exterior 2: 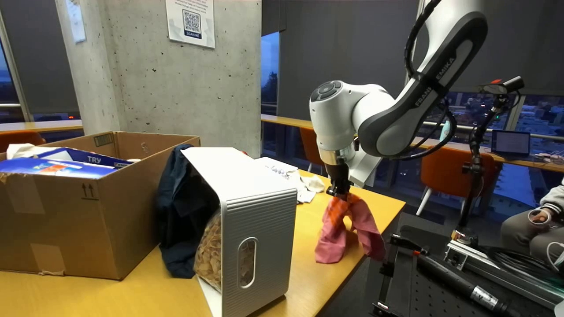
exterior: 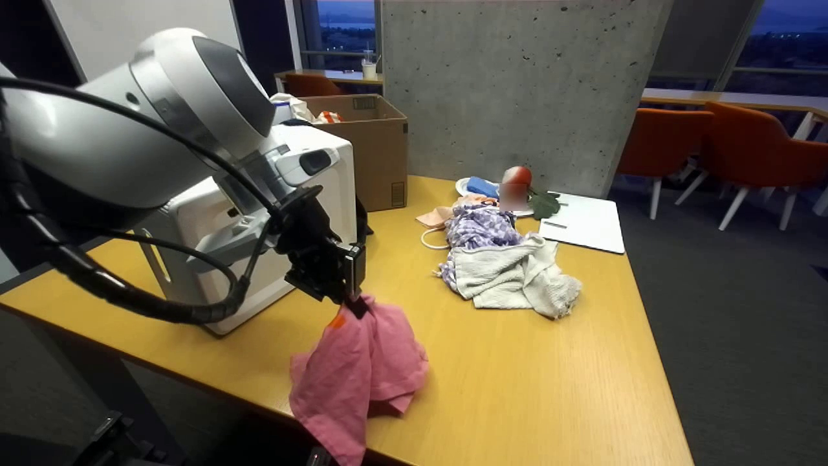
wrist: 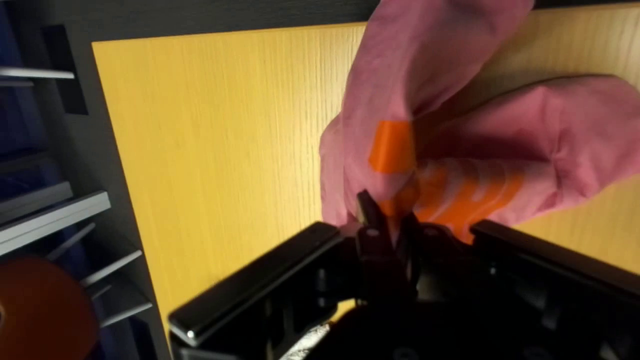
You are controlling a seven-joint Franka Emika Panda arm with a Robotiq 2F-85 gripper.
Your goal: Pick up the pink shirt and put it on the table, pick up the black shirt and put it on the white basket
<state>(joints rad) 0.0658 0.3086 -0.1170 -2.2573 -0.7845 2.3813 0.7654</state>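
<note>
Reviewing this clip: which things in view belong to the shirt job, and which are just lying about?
Part of the job:
pink shirt, held by the end effector
what is probably the black shirt, at the open end of the white basket
table

Just lying about:
cardboard box
pale cloth
purple checked cloth
flat white panel

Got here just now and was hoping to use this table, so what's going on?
A Franka robot arm has its claw closed on a pink shirt, which hangs, not yet released, at an edge of the table. Whether its lower folds touch the top is hard to tell. What seems to be the black shirt, really more navy, is bunched at the open side of the white basket. A purple checked cloth and a whitish cloth lie together on the table.
</note>
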